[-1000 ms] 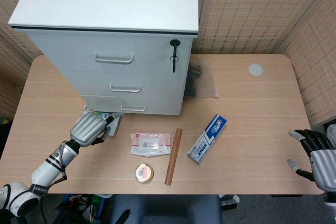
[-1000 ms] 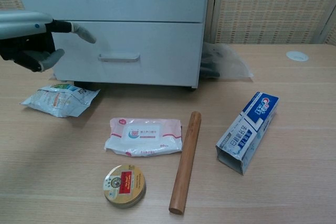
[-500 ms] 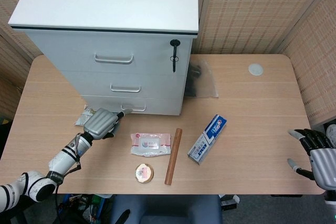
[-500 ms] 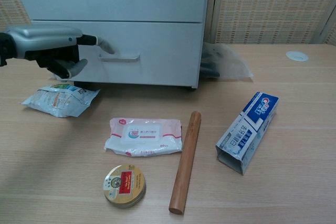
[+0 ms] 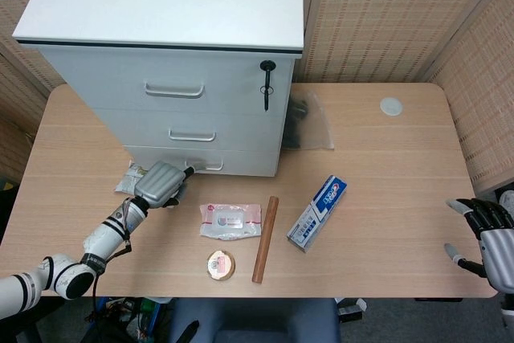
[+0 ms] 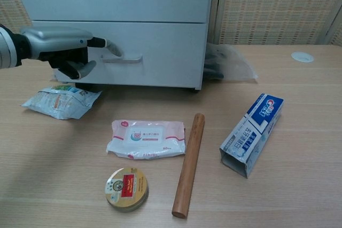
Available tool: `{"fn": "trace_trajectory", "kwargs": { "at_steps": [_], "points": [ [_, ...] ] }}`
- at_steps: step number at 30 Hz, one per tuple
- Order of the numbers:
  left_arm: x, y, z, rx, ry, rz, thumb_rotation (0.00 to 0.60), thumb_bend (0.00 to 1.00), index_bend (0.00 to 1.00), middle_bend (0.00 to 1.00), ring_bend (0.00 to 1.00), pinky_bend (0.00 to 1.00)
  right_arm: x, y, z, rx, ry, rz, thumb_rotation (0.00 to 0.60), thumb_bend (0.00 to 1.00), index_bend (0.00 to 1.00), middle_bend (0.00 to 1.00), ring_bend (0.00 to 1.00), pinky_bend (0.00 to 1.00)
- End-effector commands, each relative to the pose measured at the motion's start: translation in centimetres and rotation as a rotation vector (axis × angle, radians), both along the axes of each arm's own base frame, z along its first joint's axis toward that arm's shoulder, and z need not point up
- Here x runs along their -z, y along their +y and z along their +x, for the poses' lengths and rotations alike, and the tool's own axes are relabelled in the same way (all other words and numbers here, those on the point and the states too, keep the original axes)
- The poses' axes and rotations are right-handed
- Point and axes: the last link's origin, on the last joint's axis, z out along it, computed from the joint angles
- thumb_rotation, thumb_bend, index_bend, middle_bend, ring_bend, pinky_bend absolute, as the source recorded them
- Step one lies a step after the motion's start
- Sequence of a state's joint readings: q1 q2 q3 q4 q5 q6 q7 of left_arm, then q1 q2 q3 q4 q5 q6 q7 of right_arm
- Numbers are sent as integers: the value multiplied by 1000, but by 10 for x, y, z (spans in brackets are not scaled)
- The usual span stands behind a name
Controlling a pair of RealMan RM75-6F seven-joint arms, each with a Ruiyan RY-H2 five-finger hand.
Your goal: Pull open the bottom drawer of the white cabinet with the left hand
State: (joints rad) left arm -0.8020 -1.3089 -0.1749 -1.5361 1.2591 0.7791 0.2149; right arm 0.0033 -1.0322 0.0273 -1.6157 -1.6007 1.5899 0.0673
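Note:
The white cabinet [image 5: 161, 6] stands at the table's back left, with all three drawers closed. Its bottom drawer [image 6: 165, 52] has a slim bar handle [image 6: 125, 59], also seen from the head view as the handle [image 5: 206, 165]. My left hand [image 6: 61, 46] hovers just left of that handle, one finger stretched out so its tip reaches the handle's left end, the other fingers bent beneath; it holds nothing. The head view shows the left hand [image 5: 159, 185] low against the drawer front. My right hand [image 5: 491, 238] sits at the table's right edge with fingers spread and empty.
A snack packet [image 6: 59, 101] lies under the left hand. In front of the cabinet lie a wipes pack [image 6: 145, 138], a round tin [image 6: 126, 188], a wooden rolling pin [image 6: 188, 164] and a toothpaste box [image 6: 251, 134]. A plastic bag [image 6: 227, 65] rests beside the cabinet.
My left hand has moved right and toward the cabinet, from over the snack packet to the left end of the bottom drawer's handle. The right hand has barely shifted.

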Motion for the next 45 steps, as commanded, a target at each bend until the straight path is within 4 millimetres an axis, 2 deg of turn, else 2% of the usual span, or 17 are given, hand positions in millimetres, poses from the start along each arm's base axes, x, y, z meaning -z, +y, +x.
{"fn": "trace_trajectory", "kwargs": {
  "at_steps": [1,18,45],
  "points": [
    [1,1,1,0,3,1,600,682,136,975,954,1000,0,0,0,1,0,0,600,176,216,222,162,148],
    [6,5,-2,-19,27,-5,600,682,146,975,954,1000,-2,2,-4,20,-3,-6,600,175,216,222,162,148],
    [-2,-35,-9,39,52,-35,600,682,154,974,953,1000,-3,5,-6,31,1,-18,600,169,216,222,162,148]
  ]
}}
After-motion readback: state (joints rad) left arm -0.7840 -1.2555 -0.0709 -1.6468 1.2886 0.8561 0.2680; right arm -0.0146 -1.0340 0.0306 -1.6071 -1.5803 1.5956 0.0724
